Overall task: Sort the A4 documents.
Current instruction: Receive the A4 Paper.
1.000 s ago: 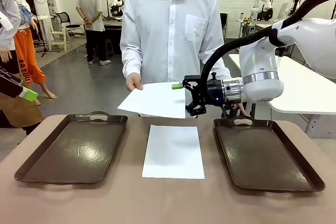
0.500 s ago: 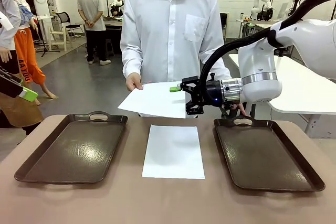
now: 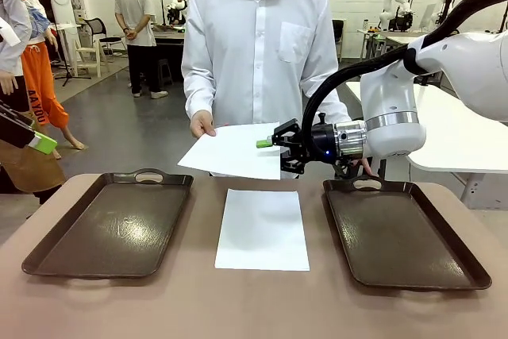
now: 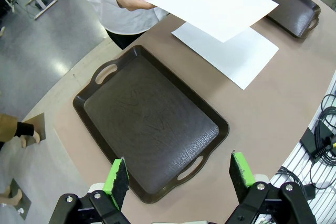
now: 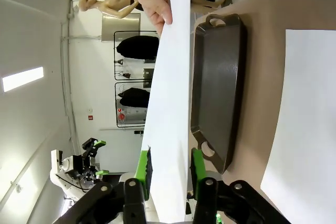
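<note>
Brown tabletop (image 3: 254, 303), flat sheet (image 3: 262, 229) between trays (image 3: 107, 228) (image 3: 401, 236); right pincer (image 3: 274, 151) straddles person's (image 3: 258, 45) held sheet (image 3: 234, 151), grip uncertain; left pincer (image 4: 178, 174) gapes.

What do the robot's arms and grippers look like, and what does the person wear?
The right arm is white and rounded, with a silver ring at the wrist and a black cable looping along it. The right gripper and left gripper are black, with green pads on their fingers. The person wears a white long-sleeved shirt with a collar and chest pocket.
</note>
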`<state>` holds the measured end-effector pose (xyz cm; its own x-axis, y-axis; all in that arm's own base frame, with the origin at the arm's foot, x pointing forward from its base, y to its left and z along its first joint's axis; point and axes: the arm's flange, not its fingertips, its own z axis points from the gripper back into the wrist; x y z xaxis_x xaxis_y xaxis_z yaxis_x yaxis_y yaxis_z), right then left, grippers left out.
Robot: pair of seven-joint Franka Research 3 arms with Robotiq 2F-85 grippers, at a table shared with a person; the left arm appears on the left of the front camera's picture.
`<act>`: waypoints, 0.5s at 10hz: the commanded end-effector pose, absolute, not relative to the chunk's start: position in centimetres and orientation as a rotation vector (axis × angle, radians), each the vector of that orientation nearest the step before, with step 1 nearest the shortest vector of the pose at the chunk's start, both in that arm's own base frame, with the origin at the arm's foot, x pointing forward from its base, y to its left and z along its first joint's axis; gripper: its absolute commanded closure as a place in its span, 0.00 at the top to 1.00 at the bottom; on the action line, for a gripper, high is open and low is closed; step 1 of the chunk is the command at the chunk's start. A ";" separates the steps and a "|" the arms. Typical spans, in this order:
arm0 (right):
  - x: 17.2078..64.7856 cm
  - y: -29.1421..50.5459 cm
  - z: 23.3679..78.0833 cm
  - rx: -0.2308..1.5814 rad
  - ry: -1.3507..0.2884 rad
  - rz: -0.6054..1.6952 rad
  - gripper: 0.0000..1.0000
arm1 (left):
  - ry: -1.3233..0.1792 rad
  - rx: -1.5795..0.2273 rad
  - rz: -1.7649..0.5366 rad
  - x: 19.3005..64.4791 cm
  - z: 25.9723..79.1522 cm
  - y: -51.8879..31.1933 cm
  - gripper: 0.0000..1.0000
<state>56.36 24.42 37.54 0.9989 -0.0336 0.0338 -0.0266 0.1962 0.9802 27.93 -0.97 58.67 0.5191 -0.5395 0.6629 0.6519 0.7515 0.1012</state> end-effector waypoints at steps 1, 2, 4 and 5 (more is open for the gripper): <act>56.9 24.6 37.2 1.420 -0.065 -0.017 0.24 | -0.732 -0.168 -0.718 28.0 58.6 -0.9 1.00; 56.9 24.6 37.1 1.416 -0.066 -0.016 0.00 | -0.732 -0.168 -0.718 28.0 58.6 -0.9 1.00; 56.9 24.2 37.3 1.409 -0.078 -0.018 0.00 | -0.732 -0.168 -0.718 28.0 58.6 -0.9 1.00; 56.9 24.2 37.2 1.407 -0.072 -0.021 0.00 | -0.732 -0.168 -0.718 28.0 58.6 -0.9 1.00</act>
<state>56.52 24.05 37.42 0.9987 -0.0403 0.0324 -0.0238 0.1974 0.9800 27.93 -0.97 58.67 0.5191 -0.5395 0.6629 0.6519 0.7515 0.1012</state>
